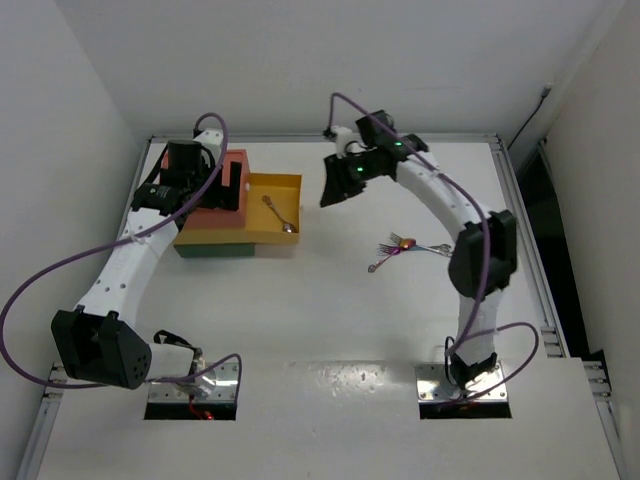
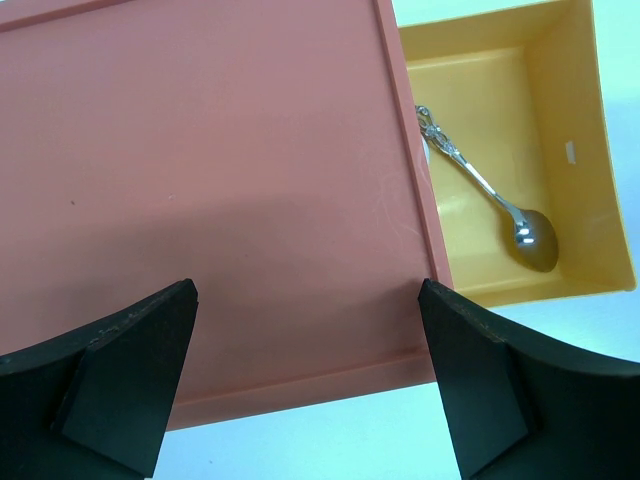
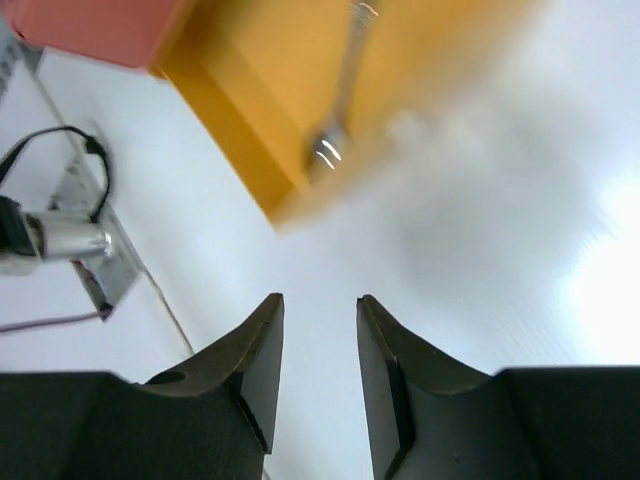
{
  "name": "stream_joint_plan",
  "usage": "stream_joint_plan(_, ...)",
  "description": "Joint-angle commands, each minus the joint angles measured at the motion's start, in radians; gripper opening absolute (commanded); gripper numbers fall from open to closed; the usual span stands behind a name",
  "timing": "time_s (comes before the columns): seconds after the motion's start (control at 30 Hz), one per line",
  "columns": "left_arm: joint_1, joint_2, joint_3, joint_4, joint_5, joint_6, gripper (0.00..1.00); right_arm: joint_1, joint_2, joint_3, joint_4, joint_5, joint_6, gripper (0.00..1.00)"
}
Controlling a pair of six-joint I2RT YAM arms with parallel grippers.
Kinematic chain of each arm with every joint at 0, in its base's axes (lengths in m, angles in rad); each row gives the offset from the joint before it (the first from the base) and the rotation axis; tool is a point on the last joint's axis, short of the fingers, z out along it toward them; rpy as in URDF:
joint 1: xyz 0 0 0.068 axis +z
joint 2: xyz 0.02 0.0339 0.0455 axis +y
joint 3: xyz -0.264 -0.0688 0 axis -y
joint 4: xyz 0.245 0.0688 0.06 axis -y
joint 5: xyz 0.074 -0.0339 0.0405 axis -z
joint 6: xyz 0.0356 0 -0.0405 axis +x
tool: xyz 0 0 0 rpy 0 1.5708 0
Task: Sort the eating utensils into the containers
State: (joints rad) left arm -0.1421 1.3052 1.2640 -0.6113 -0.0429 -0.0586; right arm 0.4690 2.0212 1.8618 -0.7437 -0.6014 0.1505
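**Table**: white, walled at left and back; both arm bases stand at its near edge.

**Left arm**: white, reaching to the far left over the containers.

**Right arm**: white, arching toward the far centre, its wrist turned toward the containers.

**Containers**: one stacked block at far left.
- The red-orange top is flat, with nothing resting on it.
- The yellow middle drawer is pulled out to the right.
- The dark green bottom shows only as an edge along the near side.

**Left gripper**: fingers spread wide, holding nothing, hanging above the red-orange top near its edge.

**Right gripper**: fingers a narrow gap apart, nothing between them, raised over bare table just right of the yellow drawer. The wrist view is blurred.

**Eating utensils, loose**: a small cluster of orange and purple pieces on the table close to the right arm, well apart from the containers. A fork and a spoon can be told apart.

**Silver spoon**: lying inside the yellow drawer, with its bowl toward the near right corner.
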Motion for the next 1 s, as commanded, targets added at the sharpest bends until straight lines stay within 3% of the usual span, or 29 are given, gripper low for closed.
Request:
stream_joint_plan(0.0,0.012,-0.021,0.023,0.010,-0.023,-0.001,1.00,-0.131,-0.176,-0.220,0.010,0.035,-0.071,0.35)
stream_joint_plan(0.17,0.012,-0.021,0.014,0.010,-0.032,-0.020,1.00,-0.272,-0.291,-0.557,0.012,0.054,-0.077,0.29)
stream_joint_plan(0.33,0.012,-0.021,0.014,0.019,-0.041,-0.030,1.00,-0.306,-0.363,-0.765,0.190,0.253,0.062,0.30)
stream_joint_plan(0.6,0.012,-0.021,0.005,0.019,-0.051,-0.030,1.00,-0.317,-0.263,-0.719,0.231,0.426,0.173,0.23)
stream_joint_plan(0.97,0.012,-0.021,-0.005,0.028,-0.069,-0.030,1.00,-0.317,-0.142,-0.639,0.205,0.453,0.207,0.26)
